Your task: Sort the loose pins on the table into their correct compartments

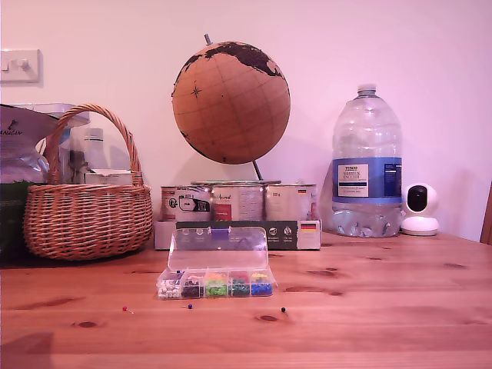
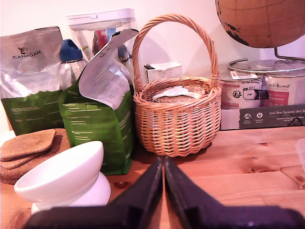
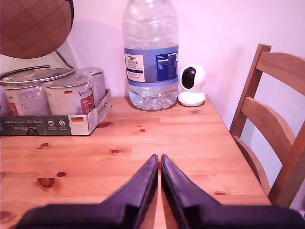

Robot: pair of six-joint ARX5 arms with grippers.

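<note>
Three loose pins lie on the table (image 1: 384,323) in the exterior view: a red one (image 1: 124,308), a dark blue one (image 1: 190,306) and a blackish one (image 1: 283,310). Just behind them stands the clear box, its compartments (image 1: 215,286) filled with white, black, green, blue and yellow pin heads and its lid (image 1: 219,247) tipped up. Neither arm shows in the exterior view. My first gripper (image 2: 163,160) is shut and empty, pointing at a wicker basket (image 2: 176,119). My second gripper (image 3: 159,156) is shut and empty over bare wood. No pins show in either wrist view.
Behind the box are a cardboard tray of tins (image 1: 238,223), a cork globe (image 1: 231,101), a water bottle (image 1: 367,165) and a small white camera (image 1: 419,209). A white bowl (image 2: 66,176), green bags (image 2: 97,129) and cork mats (image 2: 26,145) flank the basket. A wooden chair (image 3: 271,124) stands past the table edge.
</note>
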